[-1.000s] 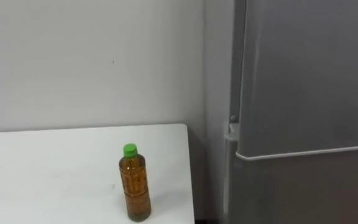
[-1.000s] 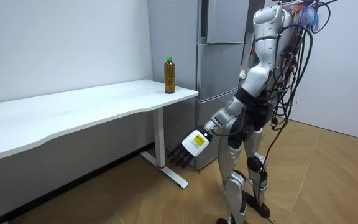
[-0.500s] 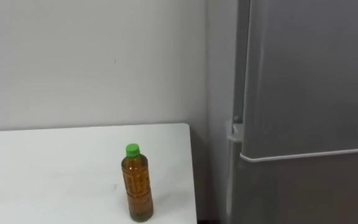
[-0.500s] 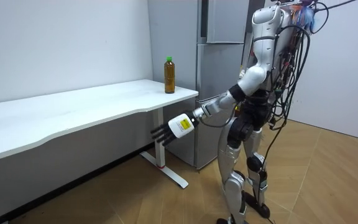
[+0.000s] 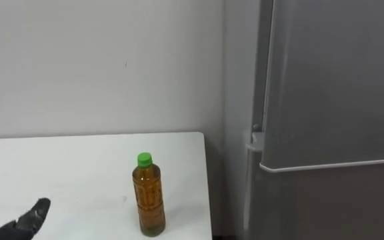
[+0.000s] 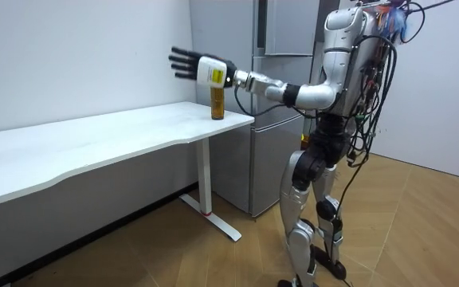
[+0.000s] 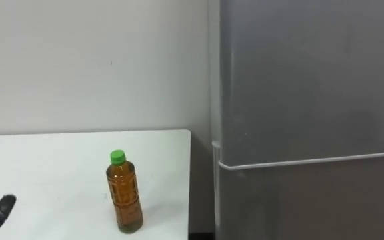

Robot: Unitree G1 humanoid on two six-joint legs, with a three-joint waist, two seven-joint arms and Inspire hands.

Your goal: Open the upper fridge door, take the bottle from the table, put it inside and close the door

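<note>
Rising at the right, the fridge (image 5: 325, 120) is a tall slab of smooth, matt grey metal. Its upper door (image 5: 339, 73) is shut above a thin pale seam, so the bottle's goal is closed off for now. A plain pale wall runs behind, to the left. Below it the desk (image 5: 65, 167) is flat, white and glossy, with its right edge just beside the fridge. The bottle (image 5: 148, 200) stands upright on the desk near that right edge, its long axis vertical. It is a slim, clear plastic cylinder of amber drink with faint ribbing. The left hand (image 6: 198, 68) hangs in the air over the desk, arm stretched out from the robot, which stands in front of the fridge. Its dark fingers (image 5: 37, 212) are straight, spread wide and hold nothing. From them the bottle lies to the right and a little farther off, clearly apart, so this hand looks best placed to take it. A sideways reach to the right, closing round the bottle's middle, would suit its upright stance. Smallest is the round green cap (image 5: 144, 159), sitting tight on the neck.
</note>
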